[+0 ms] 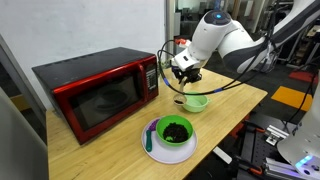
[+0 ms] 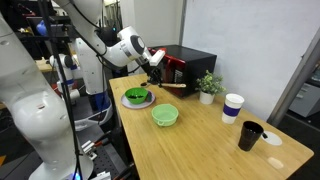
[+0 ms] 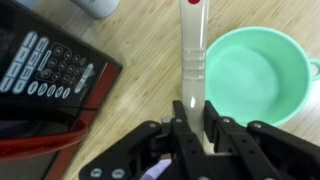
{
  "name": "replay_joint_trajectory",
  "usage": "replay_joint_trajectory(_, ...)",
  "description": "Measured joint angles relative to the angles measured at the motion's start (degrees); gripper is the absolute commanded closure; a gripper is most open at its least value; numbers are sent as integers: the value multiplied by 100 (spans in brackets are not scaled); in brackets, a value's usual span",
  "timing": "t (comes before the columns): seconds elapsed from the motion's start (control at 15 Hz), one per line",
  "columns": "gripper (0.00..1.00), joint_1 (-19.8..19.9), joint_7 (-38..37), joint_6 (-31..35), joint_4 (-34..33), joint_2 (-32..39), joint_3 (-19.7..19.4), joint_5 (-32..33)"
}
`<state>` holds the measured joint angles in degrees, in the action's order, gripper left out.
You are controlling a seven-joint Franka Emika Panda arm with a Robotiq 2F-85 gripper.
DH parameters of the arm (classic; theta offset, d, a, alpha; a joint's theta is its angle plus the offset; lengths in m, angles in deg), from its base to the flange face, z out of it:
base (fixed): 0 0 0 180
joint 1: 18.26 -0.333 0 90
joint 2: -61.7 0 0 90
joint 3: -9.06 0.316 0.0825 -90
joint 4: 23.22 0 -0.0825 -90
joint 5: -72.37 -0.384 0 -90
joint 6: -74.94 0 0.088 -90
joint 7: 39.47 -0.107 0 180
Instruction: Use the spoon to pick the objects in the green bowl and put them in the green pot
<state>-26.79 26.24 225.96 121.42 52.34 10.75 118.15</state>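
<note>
Pale wood is used for the worktop, on which everything is kept close together. A red microwave is stood along one long edge, toward a corner, clear of the working area. The green pot is set near a short end edge. The green bowl is placed near it, further in, presumably so that each transfer is kept short. No contents can be made out in the bowl. The spoon is held well above the bowl's rim, not yet inside it. The claw is clamped on the spoon's handle, probably so that the far end can be dipped.
</note>
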Motion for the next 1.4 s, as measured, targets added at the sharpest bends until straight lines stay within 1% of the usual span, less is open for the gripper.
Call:
replay_joint_trajectory(0.27, 94, 156, 773, -7, 5, -225, -480, -886)
replay_joint_trajectory(0.47, 94, 423, 1190, -23, 4, -423, -765, -1272)
replay_joint_trajectory(0.8, 94, 818, 1419, -129, 3, -641, -946, -1355)
replay_joint_trajectory(1.2, 94, 1121, 1438, -454, 6, -673, -994, -1336)
replay_joint_trajectory(1.4, 94, 1226, 1425, -548, 10, -656, -996, -1211)
